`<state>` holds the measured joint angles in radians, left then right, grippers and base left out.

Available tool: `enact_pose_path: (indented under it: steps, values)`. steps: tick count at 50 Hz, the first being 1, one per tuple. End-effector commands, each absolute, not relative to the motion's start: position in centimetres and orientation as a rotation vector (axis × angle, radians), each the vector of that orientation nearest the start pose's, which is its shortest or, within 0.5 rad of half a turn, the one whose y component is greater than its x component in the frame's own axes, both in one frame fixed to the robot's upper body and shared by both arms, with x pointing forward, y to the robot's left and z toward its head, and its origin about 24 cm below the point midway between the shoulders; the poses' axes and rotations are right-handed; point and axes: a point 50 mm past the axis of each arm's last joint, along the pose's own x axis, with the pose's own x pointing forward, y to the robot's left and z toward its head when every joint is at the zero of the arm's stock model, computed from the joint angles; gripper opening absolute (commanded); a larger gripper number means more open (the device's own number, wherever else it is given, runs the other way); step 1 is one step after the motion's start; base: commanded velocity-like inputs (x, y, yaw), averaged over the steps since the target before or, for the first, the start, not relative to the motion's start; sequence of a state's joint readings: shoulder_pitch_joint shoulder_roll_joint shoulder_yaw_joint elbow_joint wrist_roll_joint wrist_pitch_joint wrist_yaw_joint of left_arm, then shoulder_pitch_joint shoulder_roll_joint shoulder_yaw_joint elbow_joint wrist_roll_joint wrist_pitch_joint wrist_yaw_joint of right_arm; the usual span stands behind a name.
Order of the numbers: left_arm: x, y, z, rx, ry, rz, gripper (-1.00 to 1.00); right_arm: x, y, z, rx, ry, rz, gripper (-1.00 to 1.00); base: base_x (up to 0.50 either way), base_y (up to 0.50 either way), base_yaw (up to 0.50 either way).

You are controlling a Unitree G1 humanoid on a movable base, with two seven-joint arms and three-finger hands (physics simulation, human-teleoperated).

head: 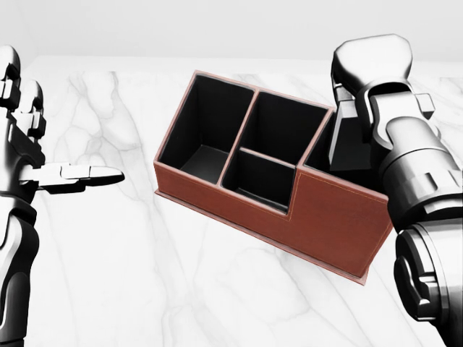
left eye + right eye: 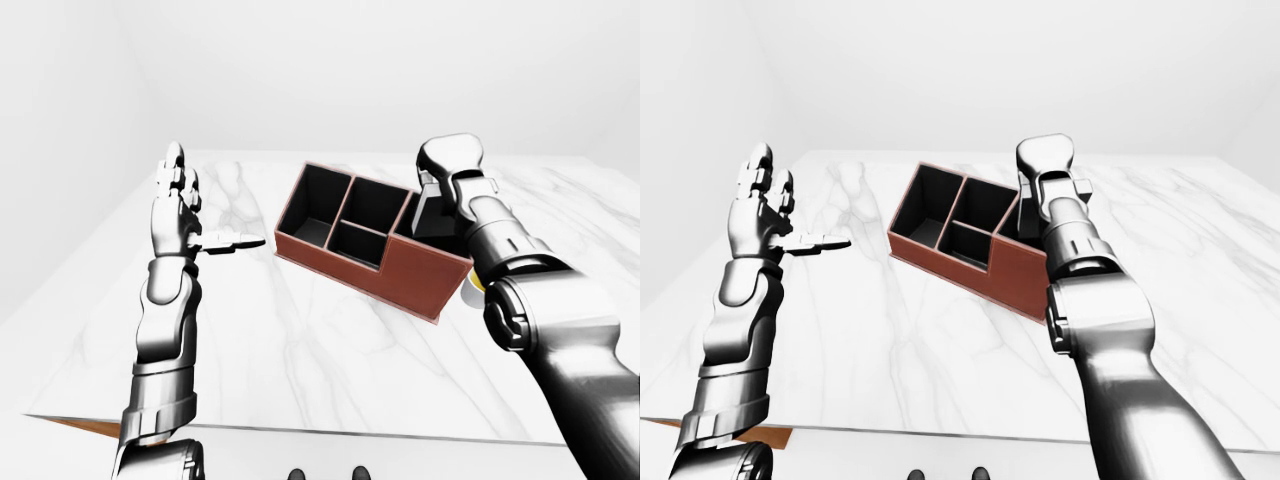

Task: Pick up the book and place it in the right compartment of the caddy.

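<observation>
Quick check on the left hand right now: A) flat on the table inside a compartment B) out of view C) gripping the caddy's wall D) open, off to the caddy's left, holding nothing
D: the left hand stands open with fingers spread, well clear to the left of the caddy in the head view, with bare marble table between them.
</observation>
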<state>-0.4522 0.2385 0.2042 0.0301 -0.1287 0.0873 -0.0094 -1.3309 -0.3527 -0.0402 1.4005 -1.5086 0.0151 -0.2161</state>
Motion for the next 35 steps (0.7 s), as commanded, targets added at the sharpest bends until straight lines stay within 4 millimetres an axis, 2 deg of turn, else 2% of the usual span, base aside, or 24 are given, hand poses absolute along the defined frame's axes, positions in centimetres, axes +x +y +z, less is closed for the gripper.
enact_pose_path:
  steps: [1,35]
  values:
    - [32.3,21.1,16.6,0.054,-0.341,0.096,1.0,43.1,-18.7,22.2,-1.797,-0.096,-0.224,-1.0,0.0,0.0,0.0]
    - [32.1,21.5,15.7,0.041,-0.31,0.094,1.0,43.0,-18.7,20.8,-1.798,-0.04,-0.218,-1.0,0.0,0.0,0.0]
